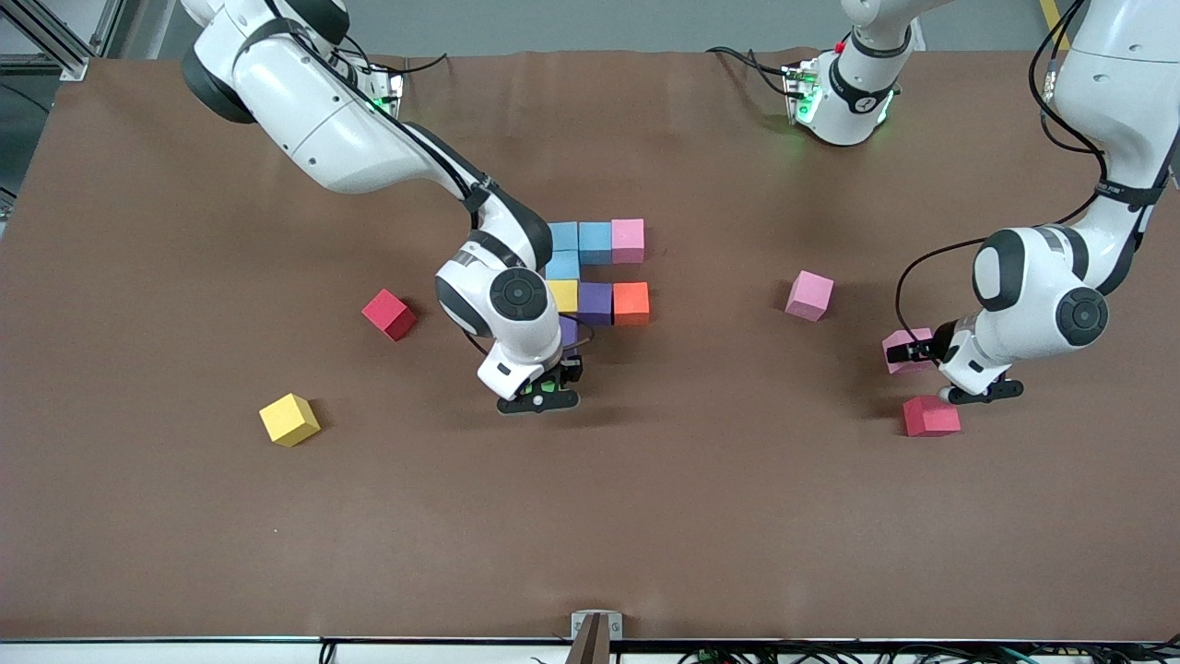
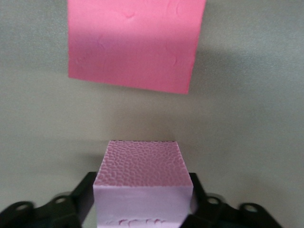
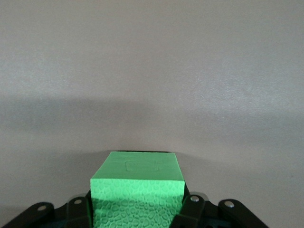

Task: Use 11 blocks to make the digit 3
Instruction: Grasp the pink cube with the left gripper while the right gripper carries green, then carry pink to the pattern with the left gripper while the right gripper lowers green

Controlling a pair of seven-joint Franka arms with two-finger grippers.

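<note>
Green block (image 3: 137, 183) in right hand (image 1: 550, 385) | pink block (image 2: 142, 178) (foam) between left hand (image 1: 914, 352) fingers

No readable writing anywhere.

From where I stand, the blocks (image 1: 595, 242) carry plain faces with no letters or numbers, and the table (image 1: 184, 516) bears no label. The arms show only small dark marks on their white shells, too small to read.
</note>
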